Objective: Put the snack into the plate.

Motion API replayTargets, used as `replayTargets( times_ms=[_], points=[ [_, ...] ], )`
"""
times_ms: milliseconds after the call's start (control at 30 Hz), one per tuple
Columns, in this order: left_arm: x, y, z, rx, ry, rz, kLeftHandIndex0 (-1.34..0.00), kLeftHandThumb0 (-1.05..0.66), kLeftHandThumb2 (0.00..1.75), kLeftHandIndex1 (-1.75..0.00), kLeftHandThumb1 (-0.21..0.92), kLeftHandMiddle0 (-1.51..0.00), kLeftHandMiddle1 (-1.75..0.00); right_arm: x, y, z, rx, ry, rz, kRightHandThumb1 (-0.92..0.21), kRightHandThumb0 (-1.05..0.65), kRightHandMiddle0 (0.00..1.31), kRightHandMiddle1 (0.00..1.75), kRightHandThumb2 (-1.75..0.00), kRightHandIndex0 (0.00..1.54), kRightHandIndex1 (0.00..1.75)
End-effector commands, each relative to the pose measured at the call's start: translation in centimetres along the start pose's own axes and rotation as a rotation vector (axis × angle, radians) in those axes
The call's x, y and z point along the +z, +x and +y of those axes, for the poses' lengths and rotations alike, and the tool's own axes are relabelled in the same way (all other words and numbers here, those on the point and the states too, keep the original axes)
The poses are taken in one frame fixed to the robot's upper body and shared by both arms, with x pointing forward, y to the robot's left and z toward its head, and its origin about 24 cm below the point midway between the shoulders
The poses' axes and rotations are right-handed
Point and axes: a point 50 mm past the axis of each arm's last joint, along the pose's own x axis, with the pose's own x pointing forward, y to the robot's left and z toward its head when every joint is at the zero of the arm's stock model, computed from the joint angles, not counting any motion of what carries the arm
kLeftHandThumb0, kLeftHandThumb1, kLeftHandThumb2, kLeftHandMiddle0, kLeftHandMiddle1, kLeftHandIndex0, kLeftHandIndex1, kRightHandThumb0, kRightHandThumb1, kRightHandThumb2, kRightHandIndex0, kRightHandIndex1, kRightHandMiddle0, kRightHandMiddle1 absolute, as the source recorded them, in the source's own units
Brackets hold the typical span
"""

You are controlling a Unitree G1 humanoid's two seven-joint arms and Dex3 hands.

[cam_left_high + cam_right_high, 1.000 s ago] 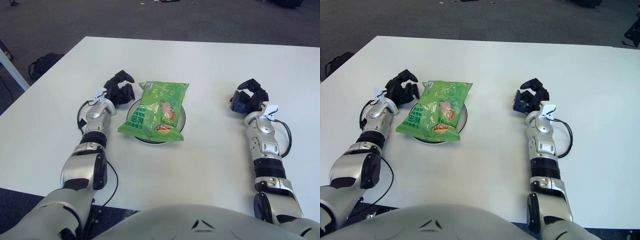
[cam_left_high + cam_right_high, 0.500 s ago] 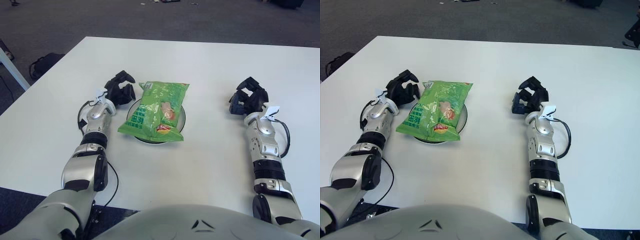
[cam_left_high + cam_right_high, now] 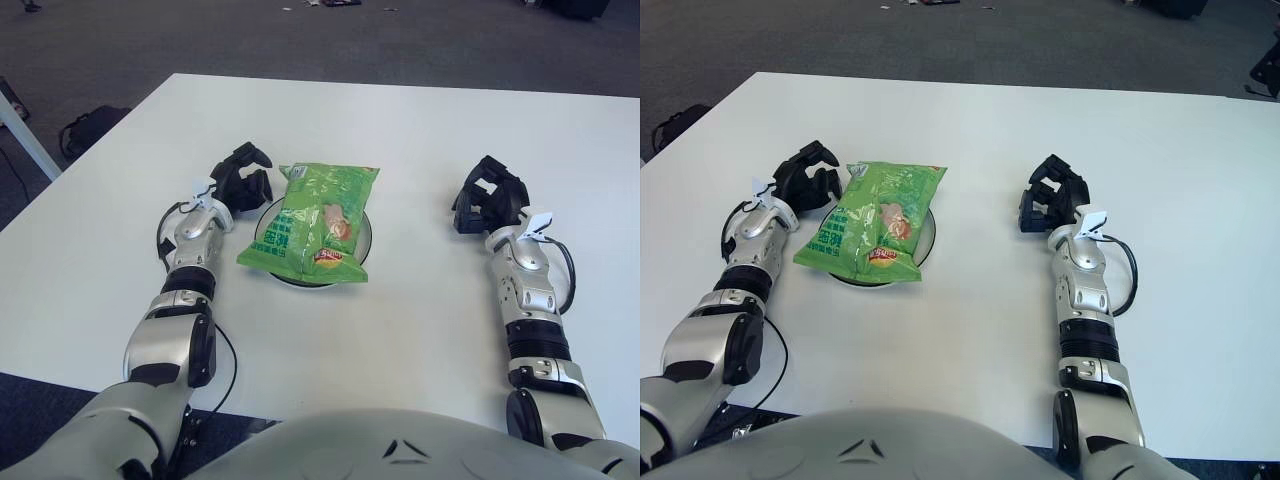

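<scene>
A green snack bag [image 3: 315,220] lies across a round white plate [image 3: 361,243] near the middle of the white table, covering most of it and overhanging its near-left rim. My left hand [image 3: 243,178] is just left of the bag's far end, fingers loosely curled and holding nothing, apart from the bag. My right hand [image 3: 488,202] is well to the right of the plate, black fingers curled over bare table with nothing in them.
The white table [image 3: 400,120] stretches wide beyond the plate. Dark carpet lies past its far edge, with a black bag [image 3: 88,127] on the floor at the left. Cables loop beside both forearms.
My right hand has drifted slightly left and away from me. The left hand, the bag and the plate have stayed put.
</scene>
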Motion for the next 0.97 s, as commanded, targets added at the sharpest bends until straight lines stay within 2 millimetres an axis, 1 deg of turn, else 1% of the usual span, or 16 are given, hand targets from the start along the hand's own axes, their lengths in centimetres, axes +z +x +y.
replayTargets(
  times_ms=[0,400,667,833,933],
  points=[
    [-3.11,-1.88,-0.52,0.019,-0.052,0.119,-0.47,-0.43,1.09,-1.75,0.5,-0.95,-1.75,-4.77,-3.25,0.05,-0.021,0.022,0.184,0.1,0.0,0.71,1.75,-1.75,0.95,1.63],
    [-3.21,-1.9,-1.09,0.02,-0.065,0.114,-0.46,-0.42,1.08,-1.75,0.51,-1.03,-1.75,-4.96,-3.28,-0.13,-0.005,0.002,0.199,0.11,0.0,0.71,1.75,-1.75,0.96,1.61],
    [-3.2,-1.94,-1.25,0.034,-0.056,0.114,-0.47,-0.42,1.09,-1.75,0.5,-1.08,-1.75,-5.13,-3.36,-0.03,0.029,-0.052,0.224,0.08,-0.01,0.7,1.75,-1.75,0.91,1.69],
    [-3.23,-1.96,-1.29,0.042,-0.06,0.12,-0.47,-0.42,1.08,-1.75,0.5,-1.06,-1.75,-5.46,-3.42,-0.05,0.05,-0.092,0.254,0.07,-0.01,0.69,1.75,-1.75,0.89,1.73],
    [-3.22,-1.99,-1.33,0.046,-0.065,0.119,-0.46,-0.42,1.08,-1.75,0.51,-1.04,-1.75,-5.62,-3.43,-0.08,0.081,-0.145,0.269,0.07,-0.01,0.69,1.75,-1.75,0.88,1.73]
  ],
)
